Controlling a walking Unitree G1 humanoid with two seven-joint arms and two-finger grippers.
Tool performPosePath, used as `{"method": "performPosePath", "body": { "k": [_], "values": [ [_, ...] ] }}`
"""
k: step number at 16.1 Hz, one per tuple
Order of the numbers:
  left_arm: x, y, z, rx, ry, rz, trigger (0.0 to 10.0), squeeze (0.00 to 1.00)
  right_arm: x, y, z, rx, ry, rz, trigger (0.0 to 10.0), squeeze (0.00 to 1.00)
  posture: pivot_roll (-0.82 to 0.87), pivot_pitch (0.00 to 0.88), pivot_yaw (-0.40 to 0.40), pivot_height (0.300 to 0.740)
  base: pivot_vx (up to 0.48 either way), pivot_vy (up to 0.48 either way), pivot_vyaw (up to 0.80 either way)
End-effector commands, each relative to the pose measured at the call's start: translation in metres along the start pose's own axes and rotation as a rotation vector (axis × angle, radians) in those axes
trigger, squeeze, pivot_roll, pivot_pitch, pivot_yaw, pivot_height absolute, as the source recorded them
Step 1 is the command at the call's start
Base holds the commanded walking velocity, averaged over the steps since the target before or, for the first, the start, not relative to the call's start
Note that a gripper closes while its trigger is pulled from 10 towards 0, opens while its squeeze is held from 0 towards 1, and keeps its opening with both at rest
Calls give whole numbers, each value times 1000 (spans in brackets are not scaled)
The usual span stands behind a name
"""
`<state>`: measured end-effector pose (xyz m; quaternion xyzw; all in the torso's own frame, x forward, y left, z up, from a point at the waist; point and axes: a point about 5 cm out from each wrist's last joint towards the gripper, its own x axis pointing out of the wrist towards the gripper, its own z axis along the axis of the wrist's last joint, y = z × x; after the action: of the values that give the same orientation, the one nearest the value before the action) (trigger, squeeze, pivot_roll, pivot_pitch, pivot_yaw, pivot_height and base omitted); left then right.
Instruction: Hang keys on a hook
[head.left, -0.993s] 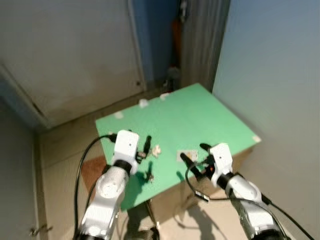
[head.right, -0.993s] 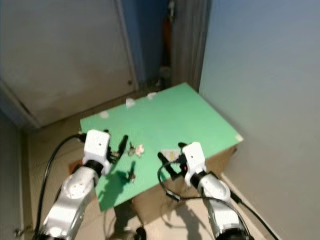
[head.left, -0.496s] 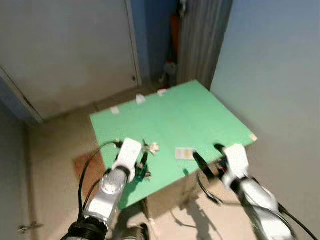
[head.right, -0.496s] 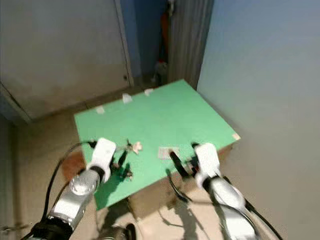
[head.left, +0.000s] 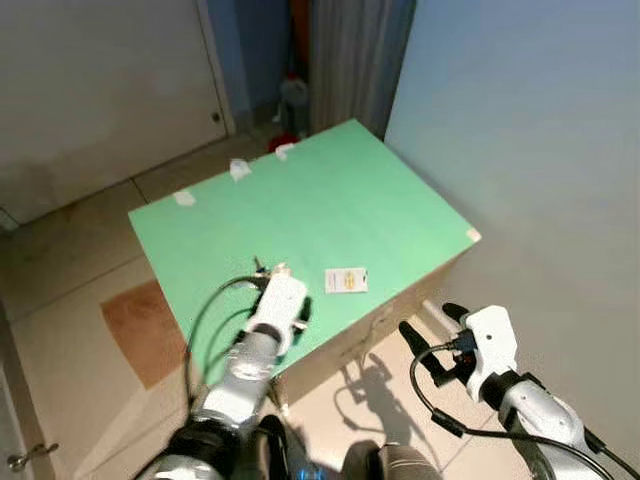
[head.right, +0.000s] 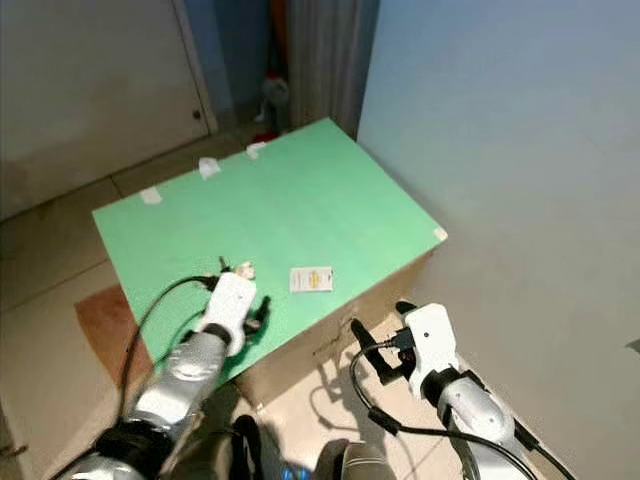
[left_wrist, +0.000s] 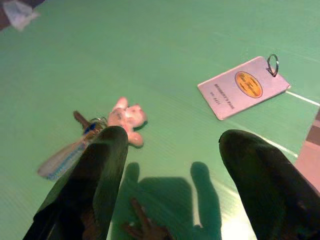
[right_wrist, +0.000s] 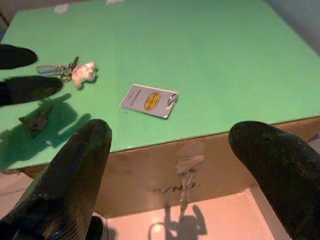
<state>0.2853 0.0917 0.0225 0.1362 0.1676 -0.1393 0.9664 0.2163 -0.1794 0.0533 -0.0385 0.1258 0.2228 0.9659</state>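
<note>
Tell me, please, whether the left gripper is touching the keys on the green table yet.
Not yet. In the left wrist view the open left gripper hangs over the keys, and one finger overlaps their blurred end, but the hand is still well above them.

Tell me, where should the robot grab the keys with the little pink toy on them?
Best around the ring where the keys meet the pink toy. They lie flat on the green table, so come straight down from above. The left hand hovers open beside them.
</note>
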Motion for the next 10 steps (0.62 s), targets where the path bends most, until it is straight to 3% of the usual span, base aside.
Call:
{"method": "performPosePath", "body": {
  "k": [1,4,10],
  "values": [
    [-1,-1,-1,27,19,60,10000,0,-2,0,3,6,6,4,10000,0,-322,243,6,736,0,0,0],
    [-3,-17,0,22,29,40,10000,0,-5,-2,3,-4,21,12,10000,0,-324,231,1,736,0,0,0],
    [-16,-22,-25,-1,167,150,10000,0,-19,-1,-2,-18,87,52,10000,0,-324,253,-42,736,0,0,0]
  ]
}}
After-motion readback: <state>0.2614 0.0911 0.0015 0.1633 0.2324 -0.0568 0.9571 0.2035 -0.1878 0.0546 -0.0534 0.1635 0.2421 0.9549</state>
